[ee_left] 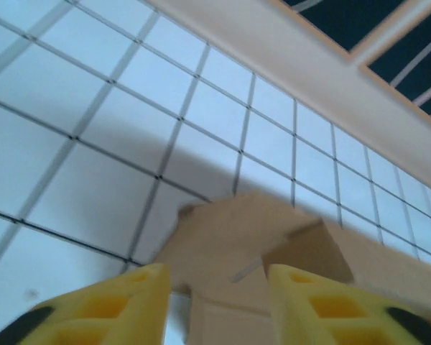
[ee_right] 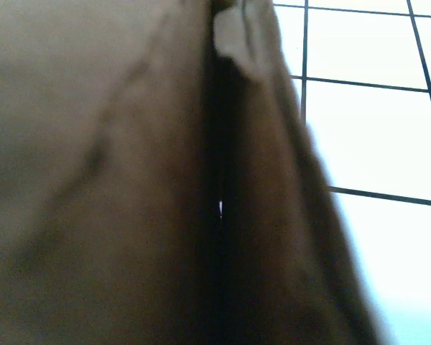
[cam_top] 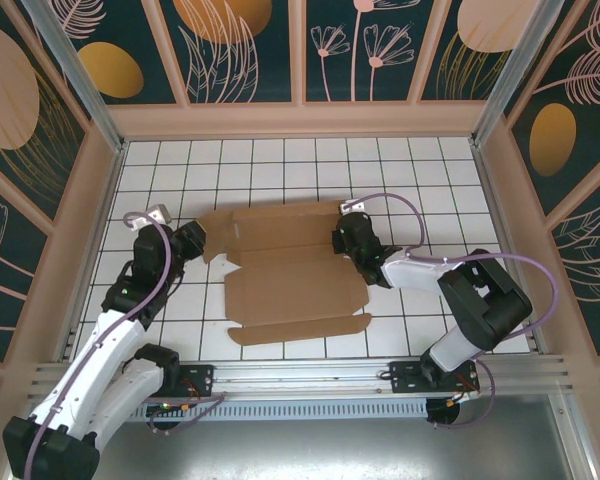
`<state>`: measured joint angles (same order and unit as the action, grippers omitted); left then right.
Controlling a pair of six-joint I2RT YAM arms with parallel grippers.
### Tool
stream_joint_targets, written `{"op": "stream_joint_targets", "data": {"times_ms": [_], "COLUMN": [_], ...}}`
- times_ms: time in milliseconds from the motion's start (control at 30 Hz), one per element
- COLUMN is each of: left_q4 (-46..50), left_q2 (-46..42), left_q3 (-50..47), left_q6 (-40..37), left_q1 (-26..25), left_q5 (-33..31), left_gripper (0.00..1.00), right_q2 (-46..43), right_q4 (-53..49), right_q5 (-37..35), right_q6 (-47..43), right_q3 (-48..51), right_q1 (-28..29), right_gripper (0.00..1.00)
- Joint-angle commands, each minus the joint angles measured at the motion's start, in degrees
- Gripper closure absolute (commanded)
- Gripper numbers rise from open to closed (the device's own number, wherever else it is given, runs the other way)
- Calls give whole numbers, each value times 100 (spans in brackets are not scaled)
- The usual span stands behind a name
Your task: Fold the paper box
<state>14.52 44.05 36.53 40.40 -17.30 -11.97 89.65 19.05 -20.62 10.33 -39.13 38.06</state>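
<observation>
The paper box lies as a partly folded brown cardboard sheet with flaps in the middle of the gridded table. My left gripper is at the sheet's left end. In the left wrist view its yellow fingers stand apart, and a corner flap of the paper box lies just beyond and between them, partly lifted. My right gripper sits over the sheet's right edge. Its camera is pressed close to the cardboard, with a dark crease down the middle. The cardboard hides its fingers, and I cannot tell if they hold anything.
Wooden walls with painted panels enclose the table on three sides. An aluminium rail runs along the near edge between the arm bases. White tiles lie bare behind and right of the sheet.
</observation>
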Motion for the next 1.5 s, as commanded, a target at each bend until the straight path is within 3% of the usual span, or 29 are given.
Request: {"op": "stream_joint_targets", "data": {"times_ms": [0, 133, 267, 433, 533, 667, 1067, 1300, 1467], "left_q4": [114, -261, -996, -2131, -2578, -3052, -3027, -2848, -2151], "left_q2": [270, 1021, 1674, 2794, 3513, 3712, 2660, 2534, 2365], "left_q3": [512, 567, 117, -215, -190, -497, -1390, -1288, -835], "left_q6": [-442, -534, 46, 330, 313, 571, 777, 485, 7], "left_q1": [146, 570, 1323, 2169, 2211, 2200, 1446, 1120, 489], "left_q5": [-1255, -1041, 189, 2223, 3234, 3981, 4429, 4362, 3790], "left_gripper": [52, 49, 49, 51, 53, 55, 56, 56, 55], "right_q2": [-13, -50, -68, -3, 54, 116, 360, 527, 571], "right_q4": [-490, -477, -503, -497, -448, -355, -153, -162, -234], "right_q5": [132, 152, 198, 259, 280, 352, 584, 632, 543], "right_q6": [-66, -49, 12, 34, 31, 55, 77, 178, 198], "right_q3": [239, 281, 310, 327, 345, 381, 244, 196, 170], "right_q1": [-62, -66, -72, -71, -85, -154, -265, -195, -147], "right_gripper": [100, 100, 100, 100, 100, 100, 100, 100, 100]}}
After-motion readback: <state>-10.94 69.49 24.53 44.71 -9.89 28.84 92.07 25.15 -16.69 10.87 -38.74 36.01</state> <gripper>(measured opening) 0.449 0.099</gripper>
